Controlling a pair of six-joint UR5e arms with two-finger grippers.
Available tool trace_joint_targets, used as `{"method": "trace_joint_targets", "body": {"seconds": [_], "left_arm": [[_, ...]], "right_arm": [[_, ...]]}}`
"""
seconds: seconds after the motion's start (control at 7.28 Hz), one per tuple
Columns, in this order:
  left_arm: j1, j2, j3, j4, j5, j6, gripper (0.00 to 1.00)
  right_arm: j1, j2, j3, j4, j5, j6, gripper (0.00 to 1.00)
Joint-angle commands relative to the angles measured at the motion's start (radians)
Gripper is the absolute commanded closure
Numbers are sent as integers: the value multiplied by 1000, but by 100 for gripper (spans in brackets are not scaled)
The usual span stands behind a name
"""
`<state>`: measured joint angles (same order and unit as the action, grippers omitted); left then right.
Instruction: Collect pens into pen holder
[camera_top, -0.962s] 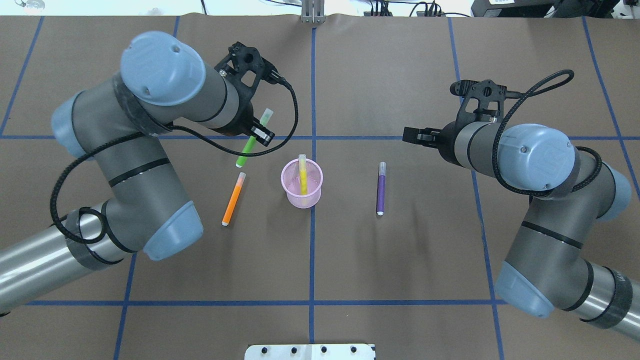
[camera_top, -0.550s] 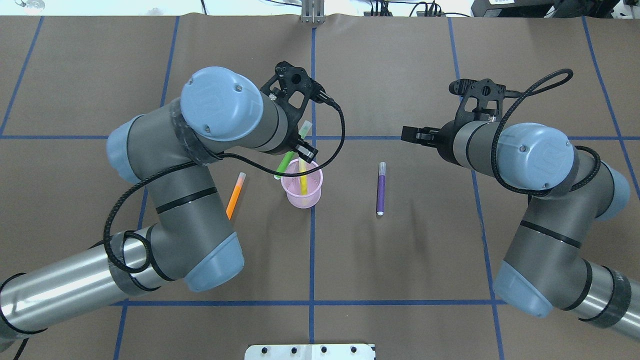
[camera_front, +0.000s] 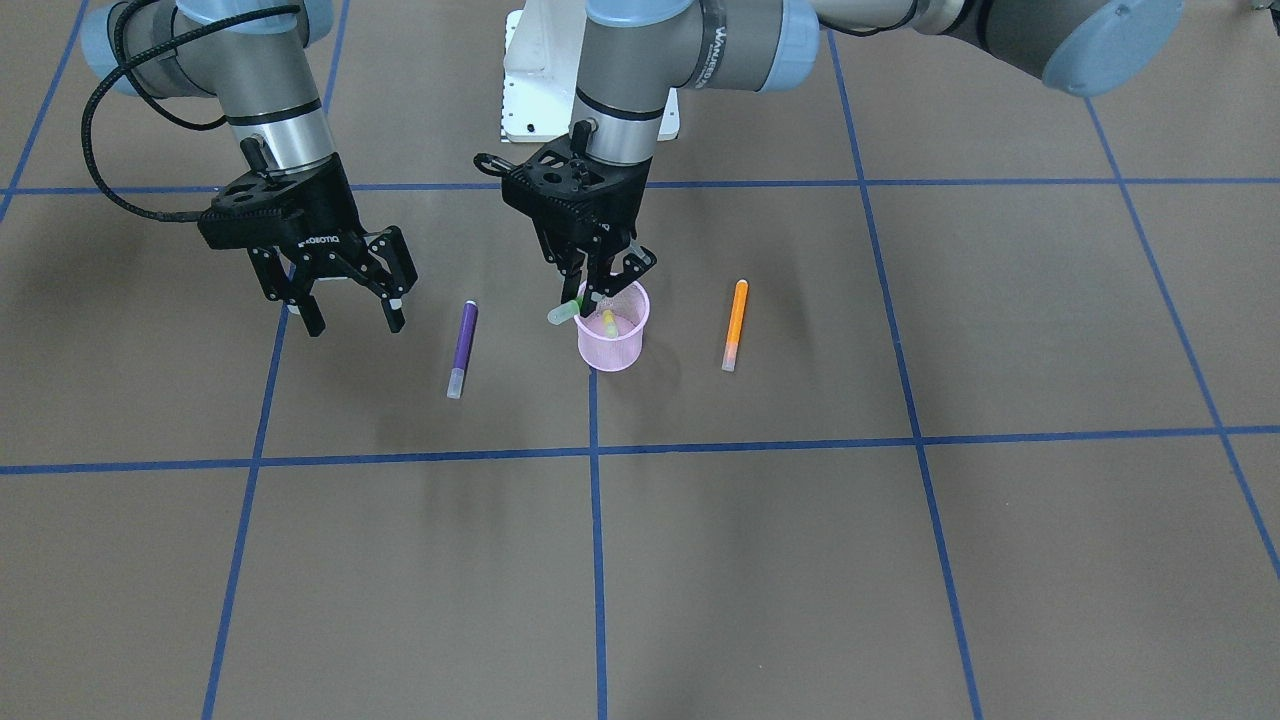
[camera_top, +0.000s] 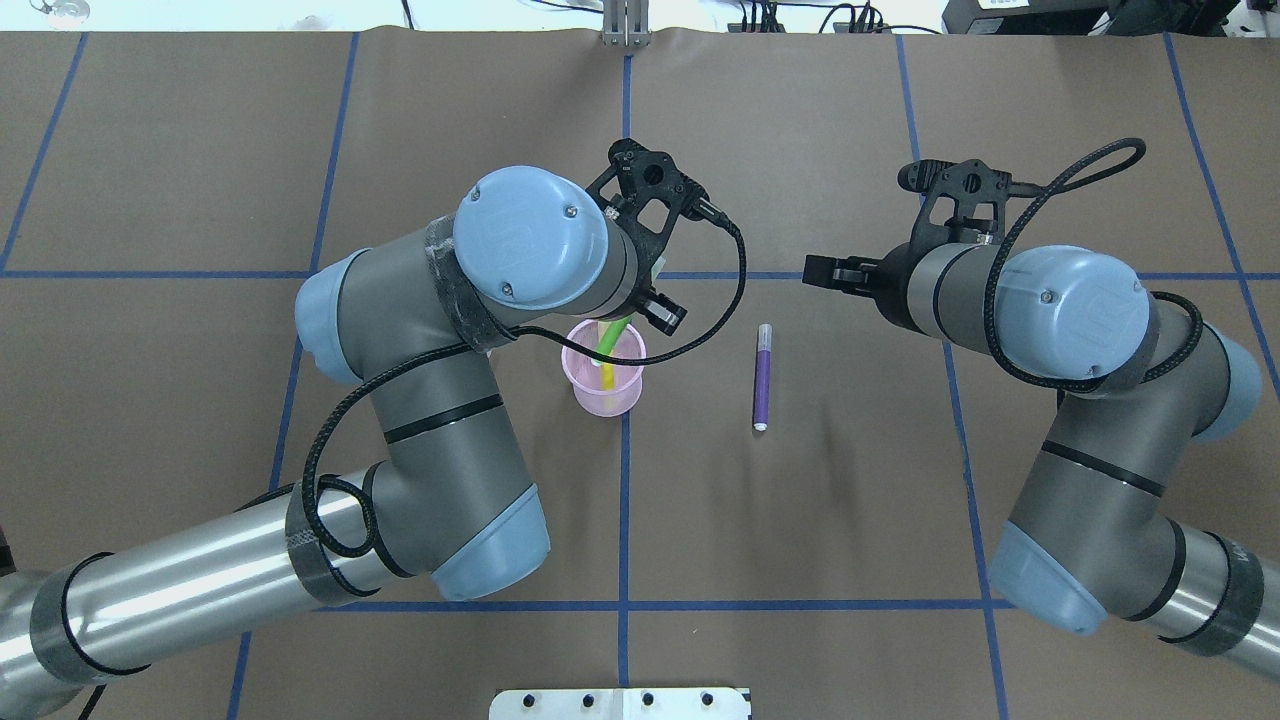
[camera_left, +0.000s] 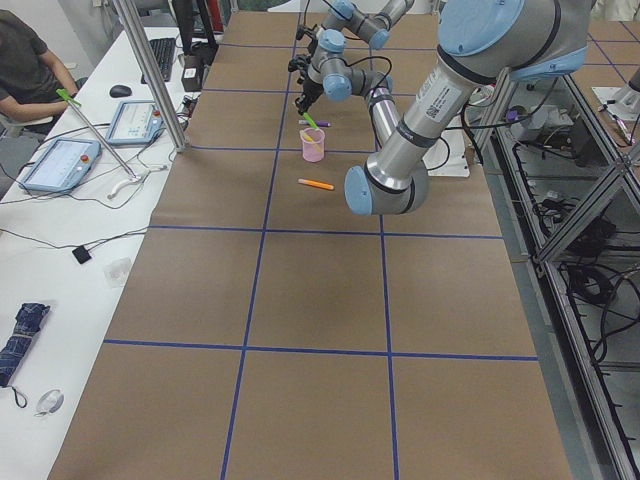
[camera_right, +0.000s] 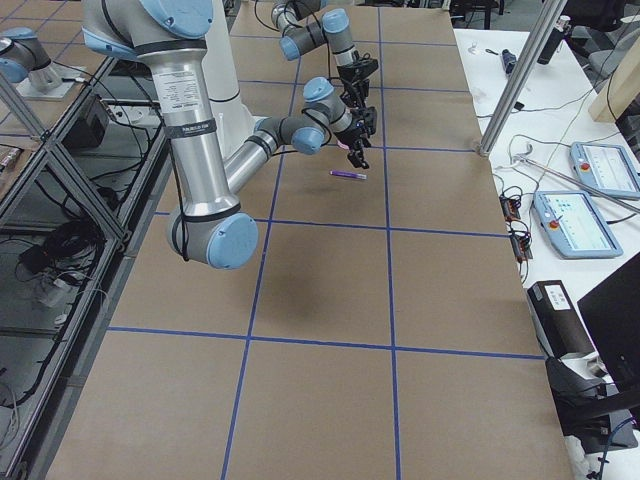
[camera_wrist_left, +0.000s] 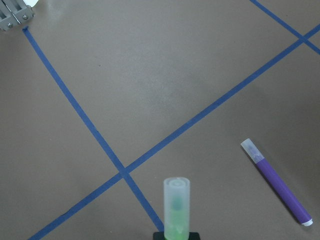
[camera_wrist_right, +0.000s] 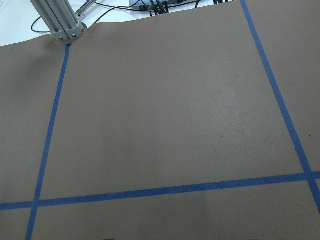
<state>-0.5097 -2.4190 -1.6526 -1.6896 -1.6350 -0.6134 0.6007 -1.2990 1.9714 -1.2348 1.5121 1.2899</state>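
Midway between the side edges of the surface (camera_front: 900, 560), our left end effector (camera_front: 595, 288) is clamped on the green pen (camera_front: 564, 312), tilted at the pen holder (camera_front: 612, 350) mouth, where the yellow pen (camera_front: 608, 321) stands. Right end effector (camera_front: 355, 322) hangs spread. Next, we reckon: let go, then fetch the orange pen (camera_front: 735, 322) and the purple pen (camera_front: 464, 345).

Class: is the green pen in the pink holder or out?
Not fully in: the left gripper holds the green pen tilted, lower end at the mouth of the pen holder, cap outside its rim.
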Motion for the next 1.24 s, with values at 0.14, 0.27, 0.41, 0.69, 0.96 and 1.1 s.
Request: {"method": "trace_joint_targets", "body": {"seconds": [0.14, 0.27, 0.41, 0.69, 0.96, 1.1], "left_arm": [[-9, 1, 19, 4, 4, 0, 19], [-39, 0, 4, 10, -8, 4, 19], [-58, 3, -1, 13, -11, 4, 19], [-131, 27, -63, 121, -105, 1, 19], [-193, 92, -174, 189, -173, 3, 16], [-194, 92, -176, 188, -172, 3, 15]], "right_arm": [[10, 16, -22, -2, 167, 11, 11], [22, 64, -67, -2, 240, 22, 15], [42, 105, -138, -3, 340, 60, 18], [59, 144, -225, -3, 446, 59, 26], [82, 211, -342, -9, 537, 25, 27], [83, 217, -376, -12, 557, -19, 26]]}}
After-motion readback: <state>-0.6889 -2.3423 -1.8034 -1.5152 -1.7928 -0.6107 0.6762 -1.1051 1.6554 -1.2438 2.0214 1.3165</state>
